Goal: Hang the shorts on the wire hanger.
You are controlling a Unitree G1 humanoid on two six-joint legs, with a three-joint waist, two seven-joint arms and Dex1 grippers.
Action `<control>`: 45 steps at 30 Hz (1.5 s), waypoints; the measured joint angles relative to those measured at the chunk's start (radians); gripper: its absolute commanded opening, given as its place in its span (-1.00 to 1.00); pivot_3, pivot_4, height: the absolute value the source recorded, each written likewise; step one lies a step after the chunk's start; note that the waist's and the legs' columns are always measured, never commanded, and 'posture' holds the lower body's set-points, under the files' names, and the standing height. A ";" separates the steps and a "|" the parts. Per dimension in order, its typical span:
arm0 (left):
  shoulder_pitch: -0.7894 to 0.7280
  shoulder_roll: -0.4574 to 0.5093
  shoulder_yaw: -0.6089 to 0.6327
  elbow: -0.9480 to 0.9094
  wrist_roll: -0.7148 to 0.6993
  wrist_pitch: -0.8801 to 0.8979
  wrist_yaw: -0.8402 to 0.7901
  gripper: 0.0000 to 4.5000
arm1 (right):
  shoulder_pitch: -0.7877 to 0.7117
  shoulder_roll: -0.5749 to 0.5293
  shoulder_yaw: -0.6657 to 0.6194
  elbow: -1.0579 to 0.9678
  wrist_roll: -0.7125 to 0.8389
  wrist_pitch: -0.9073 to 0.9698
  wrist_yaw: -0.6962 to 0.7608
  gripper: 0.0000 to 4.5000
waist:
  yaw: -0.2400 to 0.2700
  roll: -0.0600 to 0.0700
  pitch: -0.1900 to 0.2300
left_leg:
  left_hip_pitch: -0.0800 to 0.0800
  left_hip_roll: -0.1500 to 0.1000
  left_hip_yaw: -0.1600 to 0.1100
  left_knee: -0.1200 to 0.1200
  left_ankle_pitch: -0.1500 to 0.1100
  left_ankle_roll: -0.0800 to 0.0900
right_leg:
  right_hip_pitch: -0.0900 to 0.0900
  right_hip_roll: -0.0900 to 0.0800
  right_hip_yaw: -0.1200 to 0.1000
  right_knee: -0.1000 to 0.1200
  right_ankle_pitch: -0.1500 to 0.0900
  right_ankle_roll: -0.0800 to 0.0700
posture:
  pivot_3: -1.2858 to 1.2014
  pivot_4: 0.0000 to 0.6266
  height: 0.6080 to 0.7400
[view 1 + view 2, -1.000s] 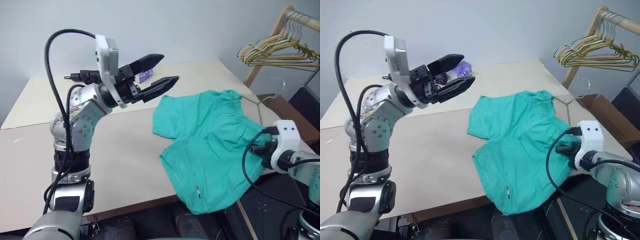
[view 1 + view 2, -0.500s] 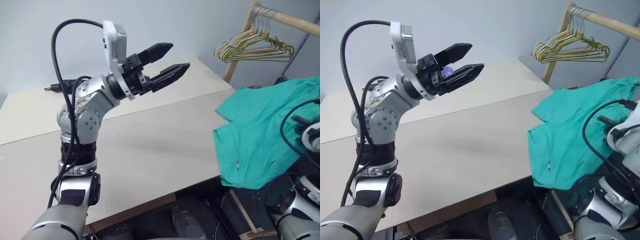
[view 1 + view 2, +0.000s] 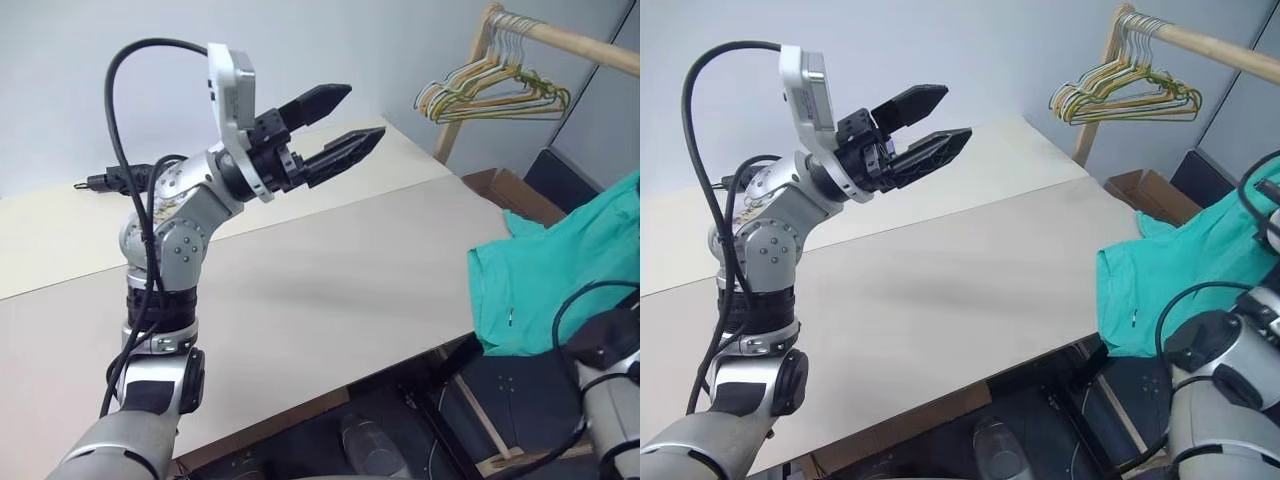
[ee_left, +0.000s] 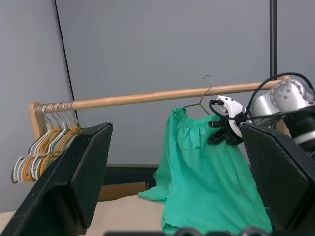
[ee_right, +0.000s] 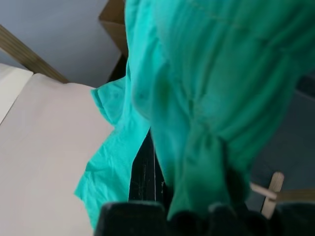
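The teal-green shorts (image 3: 560,280) hang off the table's right edge, lifted and bunched. In the left wrist view my right gripper (image 4: 218,133) is shut on the shorts (image 4: 206,167) near their gathered waistband, just below a wooden rail. The wire hanger (image 4: 199,102) is in front of that rail right above the shorts, not yet hooked over it, and the cloth hides its lower part. In the right wrist view the cloth (image 5: 211,88) drapes close over the fingers. My left gripper (image 3: 365,112) is raised above the table's far side, open and holding nothing, pointing toward the rack.
A bunch of pastel hangers (image 3: 490,95) hangs at the far end of the wooden rail (image 4: 147,97). The beige table (image 3: 330,270) lies in front. A cardboard box (image 3: 505,190) sits on the floor past the table's right corner.
The shorts have left the tabletop, carried up and to the right by my right gripper. The view has swung right. My left gripper stays raised and open.
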 measured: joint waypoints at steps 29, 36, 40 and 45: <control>0.027 0.046 -0.006 -0.037 0.016 -0.003 0.004 1.00 | 0.181 0.114 0.078 -0.236 -0.014 -0.173 -0.089 0.99 | 0.006 0.000 0.000 | 0.001 0.000 0.000 -0.002 0.000 0.000 | 0.003 0.000 0.001 -0.004 0.000 0.000 | -0.15 -0.93 1.00; 0.029 0.048 -0.009 -0.038 0.023 -0.020 0.010 1.00 | 0.394 0.165 0.319 -0.469 -0.100 -0.506 -0.095 0.99 | 0.011 0.000 0.000 | 0.001 0.000 -0.001 -0.003 0.000 0.000 | 0.003 0.001 0.000 -0.005 0.000 0.001 | -0.13 -0.93 1.00; 0.070 0.061 -0.009 -0.057 0.059 -0.052 0.021 1.00 | 0.535 0.160 0.416 -0.511 -0.155 -0.791 -0.066 0.99 | 0.019 0.000 0.000 | 0.000 0.000 -0.001 -0.004 0.000 0.000 | 0.003 0.001 0.001 -0.009 0.000 0.001 | -0.10 -0.93 1.00; 0.178 0.132 -0.028 -0.076 0.167 -0.092 0.039 1.00 | 0.564 0.156 0.484 -0.577 -0.029 -1.026 0.180 0.99 | 0.026 -0.001 0.001 | 0.002 0.000 -0.001 -0.004 0.000 0.000 | 0.005 0.001 0.001 -0.008 0.000 0.001 | -0.05 -0.92 1.00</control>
